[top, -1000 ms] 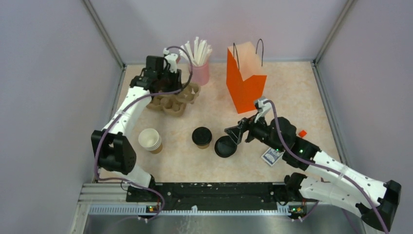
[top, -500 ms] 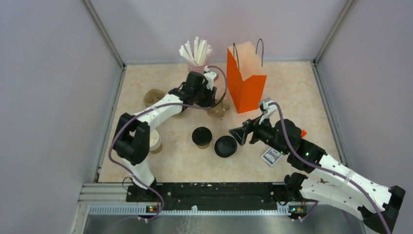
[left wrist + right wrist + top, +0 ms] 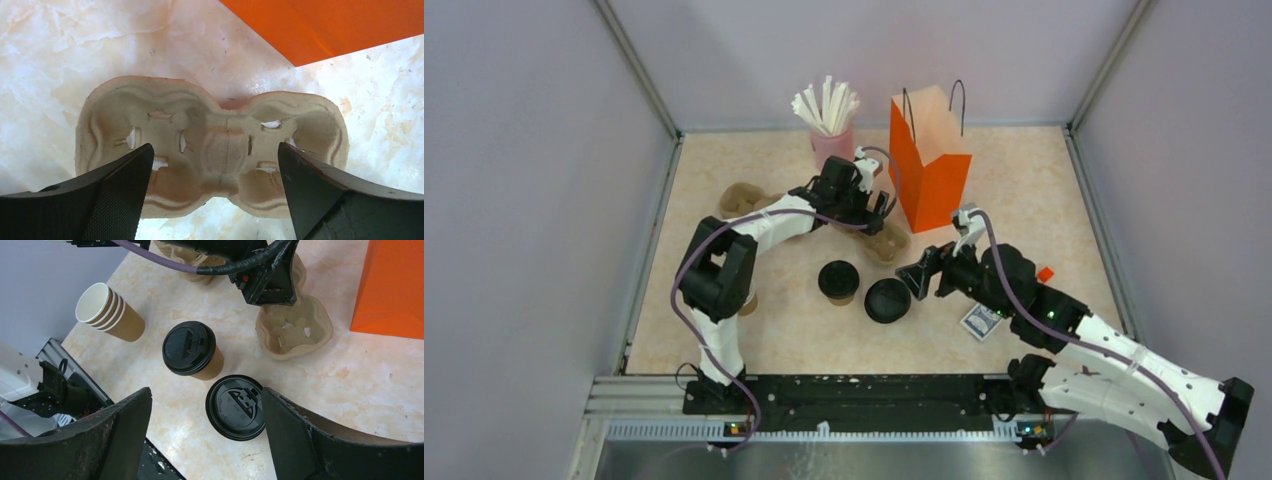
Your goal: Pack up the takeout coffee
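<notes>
The takeout coffee (image 3: 838, 280) (image 3: 190, 349), a brown cup under a black sip lid, stands upright mid-table. The orange bag (image 3: 929, 165) (image 3: 340, 25) stands behind it to the right. My left gripper (image 3: 876, 212) (image 3: 215, 146) hangs open over a moulded cardboard cup carrier (image 3: 215, 140) (image 3: 888, 244) that lies on the table just in front of the bag. The jaws stand apart from the carrier. My right gripper (image 3: 914, 276) (image 3: 206, 392) is open and empty, well above a loose black lid (image 3: 887, 299) (image 3: 236, 406), to the right of the coffee.
Another carrier (image 3: 742, 198) lies at the back left. A stack of lidless cups (image 3: 107, 312) stands upright at the left. A pink cup of straws (image 3: 832, 148) stands beside the bag. A small printed packet (image 3: 982, 320) lies under the right arm.
My left gripper carried one carrier from the back left to the front of the orange bag and opened, letting it go. The right gripper barely shifted.
</notes>
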